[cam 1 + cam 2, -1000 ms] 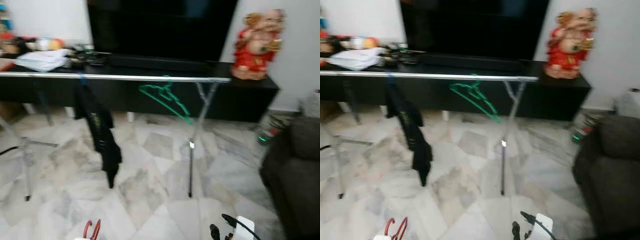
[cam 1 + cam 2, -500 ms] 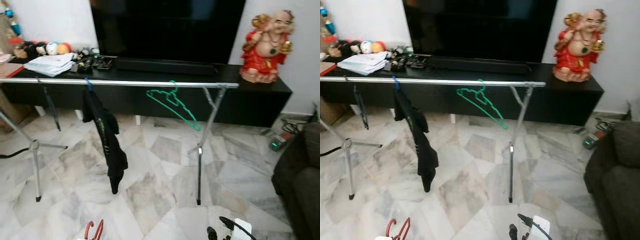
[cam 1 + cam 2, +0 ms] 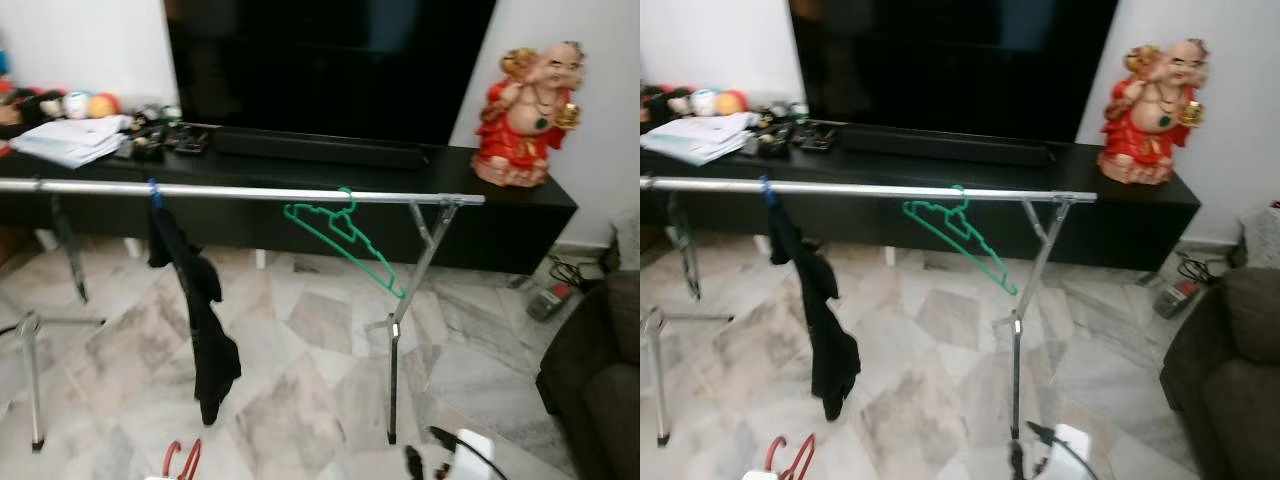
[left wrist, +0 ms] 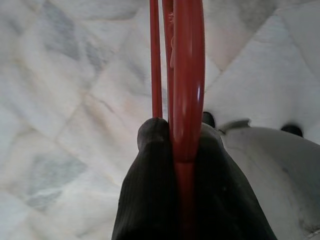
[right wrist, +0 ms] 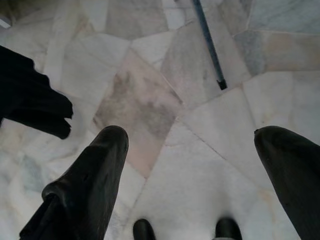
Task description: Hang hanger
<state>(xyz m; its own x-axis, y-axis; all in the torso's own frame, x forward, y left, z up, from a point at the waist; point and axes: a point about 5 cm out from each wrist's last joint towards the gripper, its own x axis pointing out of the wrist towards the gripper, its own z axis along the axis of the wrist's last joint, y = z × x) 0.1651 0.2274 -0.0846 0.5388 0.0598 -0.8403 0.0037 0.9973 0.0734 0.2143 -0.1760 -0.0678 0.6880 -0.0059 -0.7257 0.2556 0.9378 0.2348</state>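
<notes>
The left end effector (image 4: 172, 150) pinches a red hanger (image 4: 186, 75), apparently light, stiff and glossy-slick, near its frame; the right end effector (image 5: 190, 165) gapes empty before the rail (image 3: 250, 191).

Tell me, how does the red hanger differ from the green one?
The red hanger is clamped in the left tool, low above the floor; the green hanger hangs on the metal rail, tilted. One is red, one green. Both are bare, carrying no clothes.
</notes>
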